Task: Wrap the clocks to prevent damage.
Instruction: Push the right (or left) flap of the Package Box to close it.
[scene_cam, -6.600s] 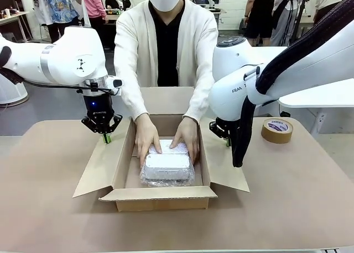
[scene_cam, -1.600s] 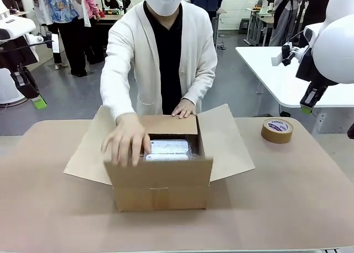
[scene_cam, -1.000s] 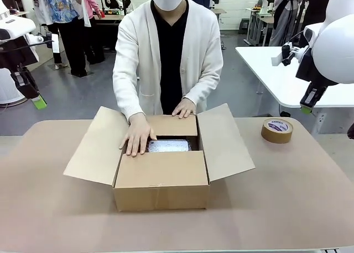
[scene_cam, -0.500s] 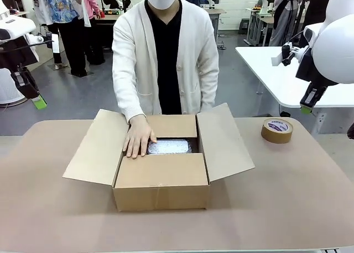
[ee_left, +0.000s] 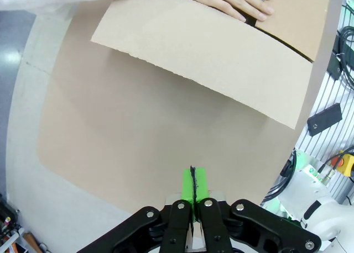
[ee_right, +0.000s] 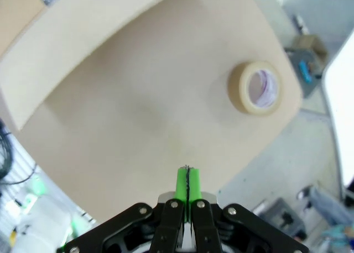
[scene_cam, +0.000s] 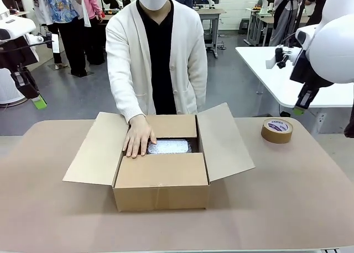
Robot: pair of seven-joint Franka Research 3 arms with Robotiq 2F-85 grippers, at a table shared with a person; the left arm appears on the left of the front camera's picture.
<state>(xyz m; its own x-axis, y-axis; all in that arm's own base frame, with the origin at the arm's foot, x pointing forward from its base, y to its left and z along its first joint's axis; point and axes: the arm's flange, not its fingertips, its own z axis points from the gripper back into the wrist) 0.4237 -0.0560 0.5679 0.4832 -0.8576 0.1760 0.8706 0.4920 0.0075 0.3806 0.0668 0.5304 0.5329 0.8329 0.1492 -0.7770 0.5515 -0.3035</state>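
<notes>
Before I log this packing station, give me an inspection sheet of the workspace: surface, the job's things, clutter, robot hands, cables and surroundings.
Surface: tan table, no spills seen.
Job's things: bubble-wrap bundle lies inside the carton; near and far flaps folded in, side flaps out; person's hand rests at the bundle's left end.
Clutter: brown tape roll lies flat on the table, right of the carton and apart from it.
Hands: left hand and right hand are both shut and empty, raised at the table's sides.
Cables: dark cables beyond the table's edge, in the left wrist view.
Surroundings: white table behind on the right; people farther off.
</notes>
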